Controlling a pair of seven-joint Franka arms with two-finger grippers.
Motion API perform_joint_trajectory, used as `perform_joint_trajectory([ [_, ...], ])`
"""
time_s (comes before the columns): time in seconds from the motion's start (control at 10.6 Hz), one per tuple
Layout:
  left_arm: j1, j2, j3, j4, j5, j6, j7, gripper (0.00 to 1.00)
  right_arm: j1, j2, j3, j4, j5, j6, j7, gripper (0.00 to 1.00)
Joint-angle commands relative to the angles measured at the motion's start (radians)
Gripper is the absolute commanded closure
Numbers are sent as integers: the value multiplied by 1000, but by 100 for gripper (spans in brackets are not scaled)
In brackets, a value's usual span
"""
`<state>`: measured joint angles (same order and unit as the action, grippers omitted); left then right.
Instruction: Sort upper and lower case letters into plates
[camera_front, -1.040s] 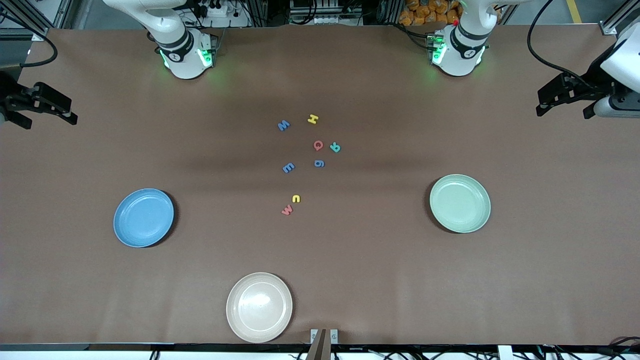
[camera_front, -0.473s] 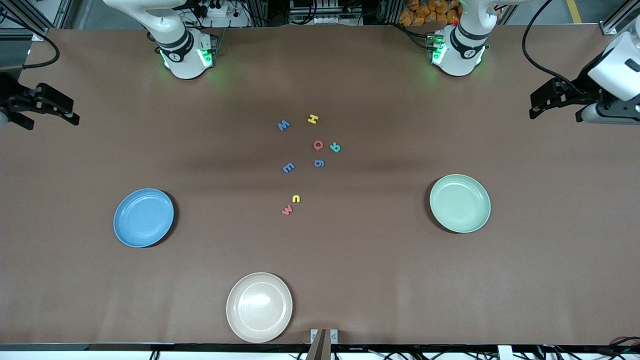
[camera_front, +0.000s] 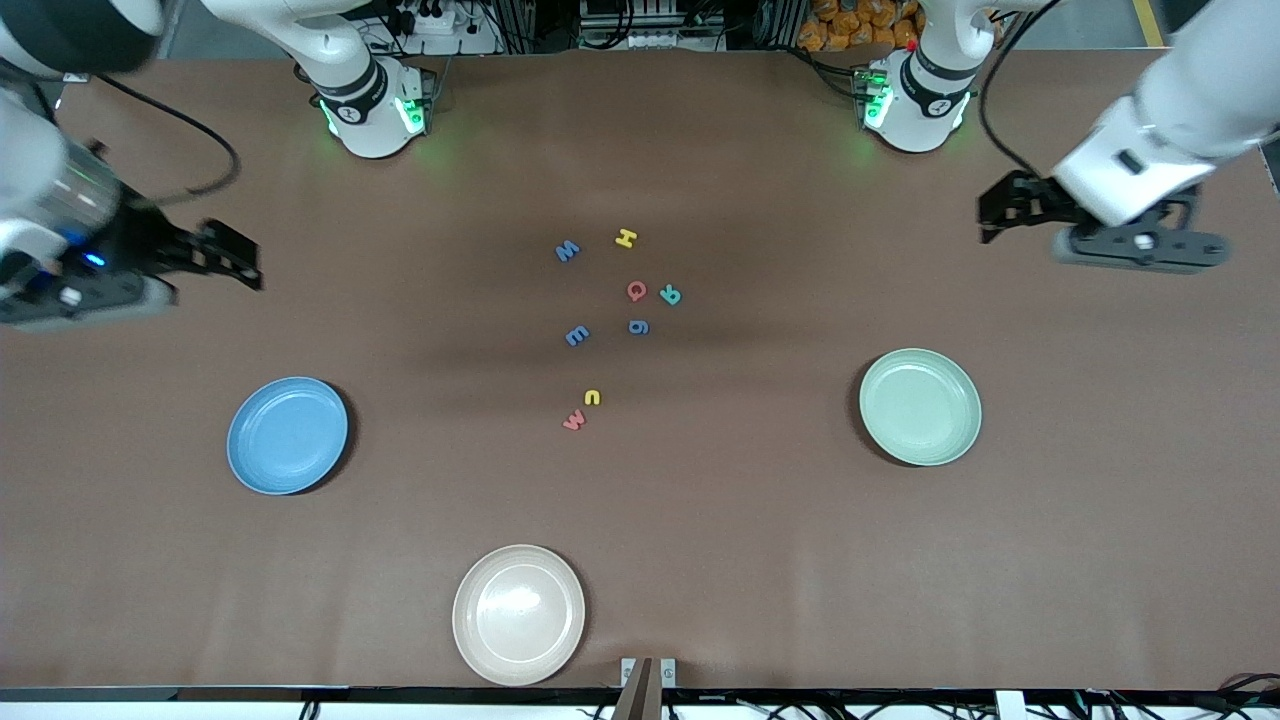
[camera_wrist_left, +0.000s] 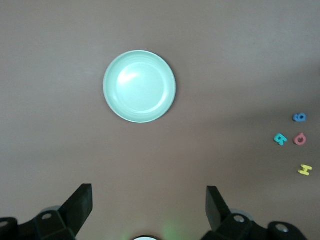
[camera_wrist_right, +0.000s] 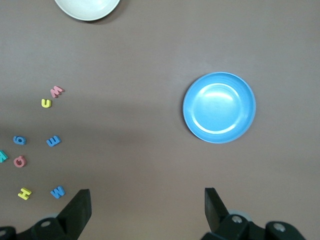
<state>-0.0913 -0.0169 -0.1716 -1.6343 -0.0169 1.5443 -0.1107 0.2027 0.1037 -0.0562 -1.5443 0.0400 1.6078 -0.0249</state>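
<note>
Eight small letters lie loose mid-table: blue M (camera_front: 567, 250), yellow H (camera_front: 626, 238), red Q (camera_front: 636, 291), teal R (camera_front: 671, 295), blue g (camera_front: 639, 327), blue E (camera_front: 577, 336), yellow u (camera_front: 592, 397) and red w (camera_front: 574, 420). The sky blue plate (camera_front: 287, 435) sits toward the right arm's end and the mint green plate (camera_front: 920, 406) toward the left arm's end; both hold nothing. My left gripper (camera_front: 1000, 212) (camera_wrist_left: 149, 200) hangs open over bare table at its end. My right gripper (camera_front: 238, 260) (camera_wrist_right: 147, 202) hangs open over bare table at the other end.
A beige plate (camera_front: 518, 614) with nothing in it lies nearest the front camera, by the table's front edge. The brown table (camera_front: 760, 520) is bare between the letters and each plate. Both robot bases stand along the back edge.
Both arms have swung in from the table's ends toward the middle, the right one more. Their grippers stay open. Letters and plates have not moved.
</note>
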Motion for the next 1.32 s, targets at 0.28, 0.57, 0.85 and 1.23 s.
perform_joint_trajectory([
  [0.28, 34, 8, -167, -104, 8, 123, -133, 0, 14, 161, -2, 18, 1, 76, 83, 0],
  [0.57, 42, 23, -282, -222, 8, 267, -289, 0, 44, 220, -4, 18, 1, 147, 172, 0],
  [0.85, 42, 80, -412, -295, 9, 425, -305, 0, 53, 244, -4, 16, 1, 155, 188, 0],
  [1.23, -30, 233, -457, -355, 31, 656, -330, 0, 58, 271, -4, 18, 29, 164, 223, 0],
])
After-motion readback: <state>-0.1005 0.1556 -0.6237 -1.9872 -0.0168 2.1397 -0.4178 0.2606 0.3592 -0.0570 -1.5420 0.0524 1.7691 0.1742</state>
